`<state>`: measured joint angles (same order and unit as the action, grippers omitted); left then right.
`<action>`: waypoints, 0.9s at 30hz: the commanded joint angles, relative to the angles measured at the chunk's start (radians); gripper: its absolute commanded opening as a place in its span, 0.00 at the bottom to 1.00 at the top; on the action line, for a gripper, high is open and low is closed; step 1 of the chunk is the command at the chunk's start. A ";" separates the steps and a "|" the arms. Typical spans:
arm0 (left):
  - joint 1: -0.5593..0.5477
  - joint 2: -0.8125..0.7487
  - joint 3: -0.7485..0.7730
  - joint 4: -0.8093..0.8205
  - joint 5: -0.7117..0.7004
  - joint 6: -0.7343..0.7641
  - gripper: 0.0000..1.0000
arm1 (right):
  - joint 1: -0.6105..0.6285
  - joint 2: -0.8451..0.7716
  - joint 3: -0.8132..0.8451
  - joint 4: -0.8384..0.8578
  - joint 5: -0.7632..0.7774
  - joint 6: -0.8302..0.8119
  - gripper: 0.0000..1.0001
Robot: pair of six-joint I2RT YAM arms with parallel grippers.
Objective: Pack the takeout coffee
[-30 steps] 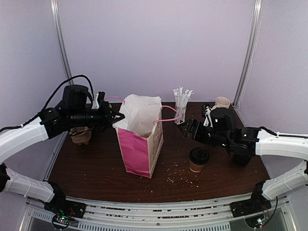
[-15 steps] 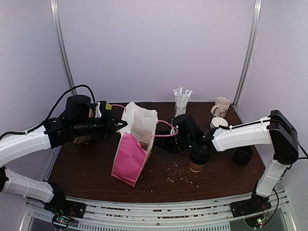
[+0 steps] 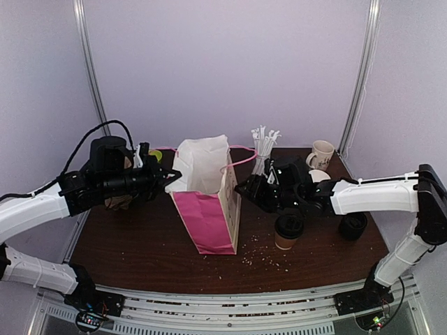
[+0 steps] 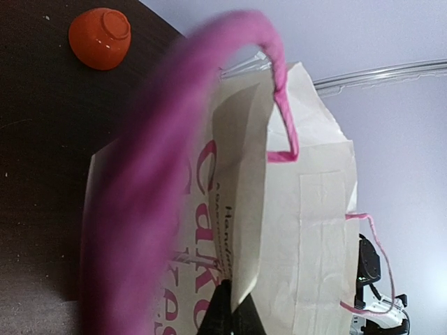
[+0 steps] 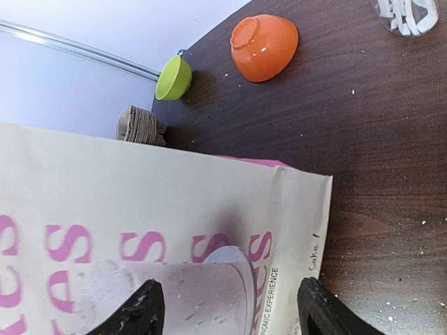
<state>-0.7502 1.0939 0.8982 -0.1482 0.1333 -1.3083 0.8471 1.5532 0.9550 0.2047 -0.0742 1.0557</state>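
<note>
Packing has barely begun: the small brown kraft-paper cup with a black plastic lid (image 3: pixel 288 232) stands on the dark wooden table (image 3: pixel 140 244), just right of the pink-and-cream paper bag with pink cord handles (image 3: pixel 209 202) and outside it. The left gripper (image 4: pixel 229 307) is pinched tight on the bag's cream rim, propping the mouth up. The right gripper (image 5: pixel 230 314) faces the bag's printed side with its fingers spread. It seems to hold nothing, though a hazy translucent patch between them is hard to read. What is left: grasp the cup, lift it over the rim, and lower it inside upright.
</note>
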 commanded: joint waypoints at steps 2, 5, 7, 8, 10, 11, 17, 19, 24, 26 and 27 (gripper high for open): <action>-0.006 0.015 0.141 0.053 0.010 0.020 0.00 | -0.006 -0.105 0.031 -0.081 0.095 -0.071 0.70; -0.020 0.033 0.243 0.018 0.024 0.042 0.00 | -0.037 -0.163 0.035 -0.123 0.131 -0.098 0.71; -0.033 0.030 0.262 -0.001 0.005 0.047 0.00 | -0.063 -0.194 0.025 -0.143 0.143 -0.110 0.71; -0.035 0.026 0.249 -0.008 0.001 0.046 0.00 | -0.074 -0.208 0.016 -0.151 0.148 -0.116 0.71; -0.034 0.007 0.183 -0.008 -0.010 0.024 0.00 | -0.095 -0.237 -0.006 -0.163 0.150 -0.120 0.71; -0.034 -0.001 0.138 0.003 -0.011 0.007 0.00 | -0.108 -0.248 -0.018 -0.167 0.151 -0.120 0.72; -0.033 0.034 -0.085 0.064 0.045 -0.074 0.00 | -0.128 -0.291 -0.081 -0.181 0.143 -0.115 0.72; -0.032 0.061 -0.067 0.076 0.072 -0.068 0.00 | -0.132 -0.296 -0.084 -0.183 0.137 -0.117 0.72; -0.032 0.090 0.146 -0.017 0.044 0.015 0.00 | -0.137 -0.319 -0.061 -0.201 0.153 -0.133 0.73; -0.034 0.097 0.226 -0.046 0.047 0.038 0.00 | -0.138 -0.325 -0.046 -0.210 0.158 -0.144 0.73; -0.036 0.097 0.257 -0.058 0.044 0.044 0.00 | -0.138 -0.326 -0.040 -0.216 0.160 -0.149 0.74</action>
<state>-0.7811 1.2030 0.9939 -0.2295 0.1768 -1.3277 0.7158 1.2579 0.8799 0.0151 0.0589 0.9386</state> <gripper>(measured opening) 0.009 0.733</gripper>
